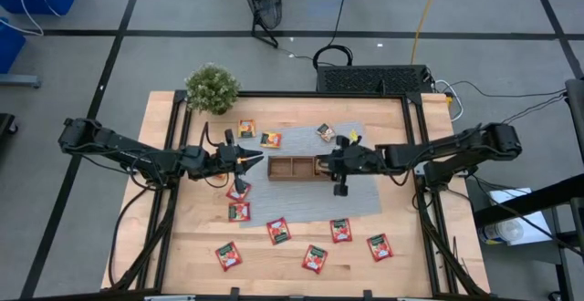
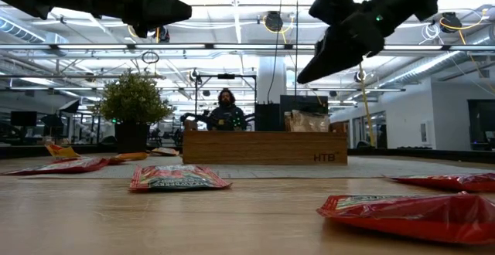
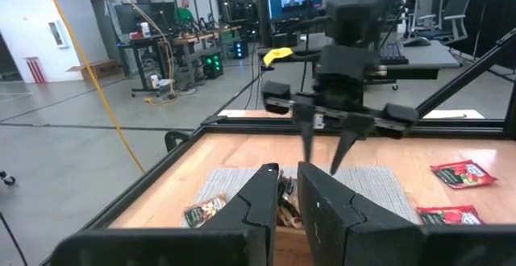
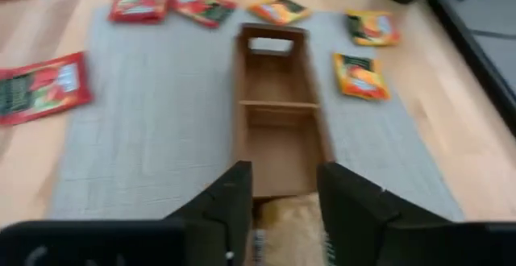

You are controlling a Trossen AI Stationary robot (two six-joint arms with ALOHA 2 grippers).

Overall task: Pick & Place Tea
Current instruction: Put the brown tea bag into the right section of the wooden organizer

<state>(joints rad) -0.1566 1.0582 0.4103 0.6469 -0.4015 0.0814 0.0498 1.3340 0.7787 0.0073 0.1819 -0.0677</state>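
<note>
From above, the wooden tray [image 1: 291, 168] lies with its long axis running three to nine o'clock at the middle of the grey mat [image 1: 365, 196], and the tea is scattered around it: red sachets [image 1: 278, 231] in a loose band toward six o'clock, orange-yellow sachets [image 1: 271, 140] toward twelve, one grey-brown sachet [image 1: 326, 132] at about one o'clock. My left gripper [image 1: 250, 160] hangs at the tray's nine o'clock end and my right gripper [image 1: 321, 165] at its three o'clock end; the potted plant [image 1: 213, 88] stands well off at eleven o'clock. From table height both arms hang dark above the tray [image 2: 264, 147], with flat red sachets [image 2: 176, 178] lying in front of it and a person [image 2: 225, 111] seated beyond. Through my left wrist, my fingers [image 3: 266, 201] stand a narrow gap apart with nothing between them, the tray's near end just past them and my right gripper [image 3: 322, 147] facing me, its fingers parted. Through my right wrist, my fingers [image 4: 232, 197] stand moderately apart over the nearest compartment, where a grey-brown sachet [image 4: 289, 218] shows between them; whether they touch it I cannot tell. The two farther compartments show bare wood.
</note>
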